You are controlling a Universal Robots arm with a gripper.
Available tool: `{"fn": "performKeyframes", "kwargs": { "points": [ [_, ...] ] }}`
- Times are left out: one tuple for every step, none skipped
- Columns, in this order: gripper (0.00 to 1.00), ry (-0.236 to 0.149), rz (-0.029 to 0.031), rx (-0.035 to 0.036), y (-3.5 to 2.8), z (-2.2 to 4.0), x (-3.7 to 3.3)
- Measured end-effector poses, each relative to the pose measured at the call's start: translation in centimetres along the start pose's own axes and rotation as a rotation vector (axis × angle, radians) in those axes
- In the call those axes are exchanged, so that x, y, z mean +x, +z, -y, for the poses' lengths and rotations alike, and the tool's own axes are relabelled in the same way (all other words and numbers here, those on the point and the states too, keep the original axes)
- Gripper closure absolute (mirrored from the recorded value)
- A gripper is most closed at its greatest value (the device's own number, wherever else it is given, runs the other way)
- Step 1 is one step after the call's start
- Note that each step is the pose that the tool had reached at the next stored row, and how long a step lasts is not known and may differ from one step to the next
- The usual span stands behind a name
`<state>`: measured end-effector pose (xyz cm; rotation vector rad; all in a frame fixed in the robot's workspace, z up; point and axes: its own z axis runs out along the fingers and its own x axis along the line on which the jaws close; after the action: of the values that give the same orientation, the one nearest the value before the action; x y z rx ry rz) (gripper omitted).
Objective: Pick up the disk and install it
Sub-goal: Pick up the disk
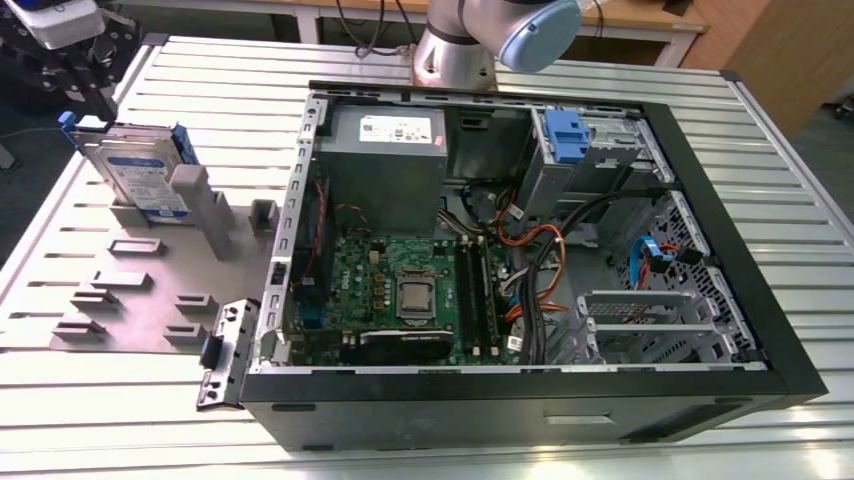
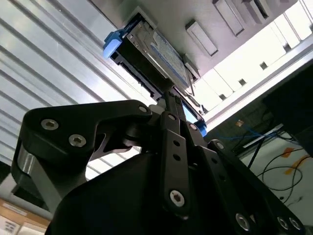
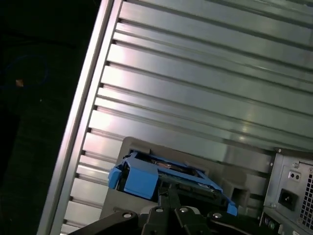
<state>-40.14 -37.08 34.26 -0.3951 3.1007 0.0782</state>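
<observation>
Exterior view: the flat silver-grey rectangular disk (image 1: 140, 172), clipped in a bright blue plastic carrier frame, stands on edge in a pale grey slotted fixture plate (image 1: 147, 292). The plate lies on the ribbed aluminium table (image 1: 227, 60), towards the exterior view's left. The disk's lower edge is sunk in the slot and hidden. Its white-and-blue labelled face is upright and turned towards the exterior view's camera, and its long axis seems to run upright from the plate.

The black gripper (image 1: 80, 95) hangs just above the disk's far end, partly cut off by the frame's edge. The jaws are fully shut.

Both wrist views look past the gripper's dark linkage to the disk's upper edge and blue end tab, which the exterior view barely resolves. The linkage covers the middle of that edge, so any contact is hidden.

The exterior view also takes in the open black computer case (image 1: 534, 405), well apart from the disk. Inside it are a green motherboard (image 1: 400, 280), a grey power-supply box (image 1: 380, 150) and a second blue drive carrier (image 1: 567, 135).
</observation>
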Motion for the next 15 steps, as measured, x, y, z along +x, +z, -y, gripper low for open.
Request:
{"fn": "performKeyframes", "kwargs": {
  "points": [
    [0.89, -0.017, -0.0008, -0.0003, 0.00, 0.00, 0.00],
    [0.89, -0.035, -0.0017, -0.0007, 0.01, 0.00, 0.00],
    [0.89, -0.053, -0.0026, -0.0011, 0.01, 0.00, 0.00],
    [0.89, -0.071, -0.0034, -0.0015, 0.02, 0.00, 0.00],
    [0.89, -0.089, -0.0043, -0.0018, 0.03, 0.00, 0.00],
    [0.89, -0.108, -0.0052, -0.0022, 0.04, 0.00, 0.00],
    [0.89, -0.126, -0.0061, -0.0026, 0.06, 0.00, 0.00],
    [0.89, -0.144, -0.0070, -0.0030, 0.07, 0.00, 0.00],
    [0.89, -0.161, -0.0079, -0.0033, 0.09, 0.00, 0.00],
    [0.89, -0.177, -0.0087, -0.0036, 0.11, 0.00, 0.00],
    [0.89, -0.195, -0.0094, -0.0040, 0.13, 0.01, 0.00],
    [0.89, -0.212, -0.0102, -0.0044, 0.15, 0.01, 0.00],
    [0.89, -0.227, -0.0110, -0.0047, 0.17, 0.01, 0.00],
    [0.89, -0.240, -0.0117, -0.0048, 0.18, 0.01, 0.00],
    [0.89, -0.253, -0.0123, -0.0050, 0.20, 0.01, 0.00]
  ]
}}
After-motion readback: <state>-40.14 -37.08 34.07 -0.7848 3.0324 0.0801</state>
